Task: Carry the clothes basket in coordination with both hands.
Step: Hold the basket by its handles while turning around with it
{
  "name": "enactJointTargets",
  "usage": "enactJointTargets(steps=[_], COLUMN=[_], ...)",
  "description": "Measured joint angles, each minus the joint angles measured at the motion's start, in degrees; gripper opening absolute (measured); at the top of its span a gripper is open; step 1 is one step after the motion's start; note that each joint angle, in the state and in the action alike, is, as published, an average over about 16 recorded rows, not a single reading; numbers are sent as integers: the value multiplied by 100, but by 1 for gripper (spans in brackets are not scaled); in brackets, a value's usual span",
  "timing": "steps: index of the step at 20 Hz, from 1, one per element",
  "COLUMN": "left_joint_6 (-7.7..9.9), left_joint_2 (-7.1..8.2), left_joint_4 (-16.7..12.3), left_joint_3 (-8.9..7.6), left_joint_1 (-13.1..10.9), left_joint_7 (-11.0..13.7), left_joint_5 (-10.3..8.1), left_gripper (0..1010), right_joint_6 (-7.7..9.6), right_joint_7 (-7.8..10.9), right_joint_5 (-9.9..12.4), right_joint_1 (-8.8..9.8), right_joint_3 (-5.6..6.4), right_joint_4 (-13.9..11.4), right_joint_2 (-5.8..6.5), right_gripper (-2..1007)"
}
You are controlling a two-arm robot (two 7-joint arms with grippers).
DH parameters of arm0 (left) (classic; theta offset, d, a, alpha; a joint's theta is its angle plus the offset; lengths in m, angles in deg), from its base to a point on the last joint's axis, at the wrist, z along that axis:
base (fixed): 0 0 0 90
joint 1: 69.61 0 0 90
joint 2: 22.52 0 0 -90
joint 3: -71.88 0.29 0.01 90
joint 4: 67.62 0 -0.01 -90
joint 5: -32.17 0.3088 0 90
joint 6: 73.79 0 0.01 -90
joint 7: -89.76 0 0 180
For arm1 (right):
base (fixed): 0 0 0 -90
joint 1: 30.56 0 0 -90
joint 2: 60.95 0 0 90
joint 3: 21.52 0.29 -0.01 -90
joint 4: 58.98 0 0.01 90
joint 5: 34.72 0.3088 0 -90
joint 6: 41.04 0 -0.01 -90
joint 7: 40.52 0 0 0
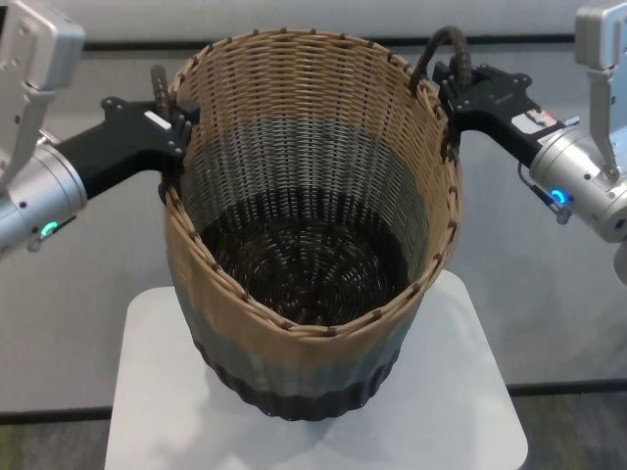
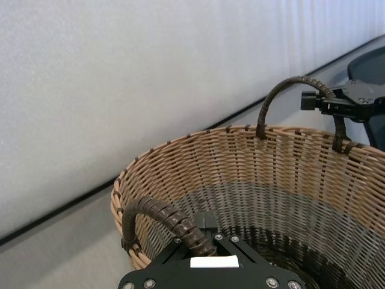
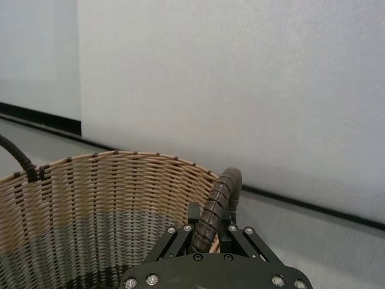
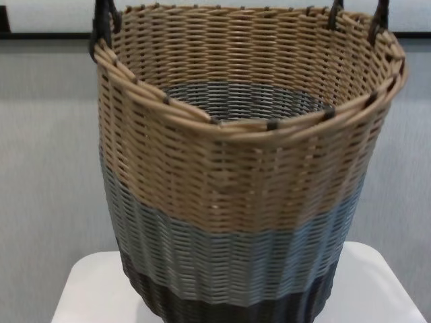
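So the basket (image 1: 304,245) sits between the two arms, over a small white table (image 1: 470,392) with rounded corners. I can't tell whether its dark bottom band touches the tabletop. The left gripper (image 1: 176,132) is at the rim on the robot's left, with its jaws closed on nothing, by the left handle (image 2: 162,220). In the left wrist view that wrapped loop runs slantwise across the gripper, outside the fingers. Not so on the other side: the right gripper (image 1: 456,88) is clamped on the right handle (image 3: 216,205), which pokes up out of the jaws. The basket looks a bit tilted, and it's empty inside.
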Motion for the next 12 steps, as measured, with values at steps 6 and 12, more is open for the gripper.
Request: enactJointTargets(steps=[6,12], left_joint_6=[70,96], left_joint_2=[59,103], left_joint_4=[-181,-305], left_joint_3=[-105,-175], left_joint_1=[-29,-35], left_joint_7=[22,-18], left_joint_5=[-145,-241], left_gripper=[1,1], right_joint_6=[8,2], right_joint_7=[-19,-42], right_joint_5=[100,176], right_joint_1=[30,38], right_joint_3=[34,40], right_joint_4=[-164,-284], right_joint_2=[49,84], right_gripper=[172,172])
